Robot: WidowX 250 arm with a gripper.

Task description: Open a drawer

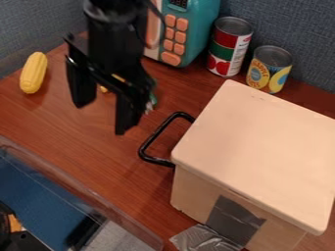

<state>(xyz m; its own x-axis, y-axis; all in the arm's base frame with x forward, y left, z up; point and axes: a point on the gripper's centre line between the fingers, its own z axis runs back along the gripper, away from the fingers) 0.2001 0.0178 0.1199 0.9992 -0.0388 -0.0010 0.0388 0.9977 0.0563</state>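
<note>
Drawer box point(262, 142), on bench point(98, 159): likely light, rigid; may slide as you pull. Black handle point(157, 133): probably stiff, slick; grip mid-bar. Your pincer point(103, 113): open, empty.

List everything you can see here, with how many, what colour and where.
Drawer box: one, pale beige, right
Handle: one, black, box's left side
Tape: count unclear, grey, box's front
Cans: two, red-green and yellow-blue, top
Toy microwave: one, teal, top
Corn: one, yellow, upper left
Small item: count unclear, green, behind end effector
Bin: one, transparent, lower left
Tabletop: one, reddish-brown, underneath
Panels: two, blue-grey, back
End effector: one, black, upper left
</note>
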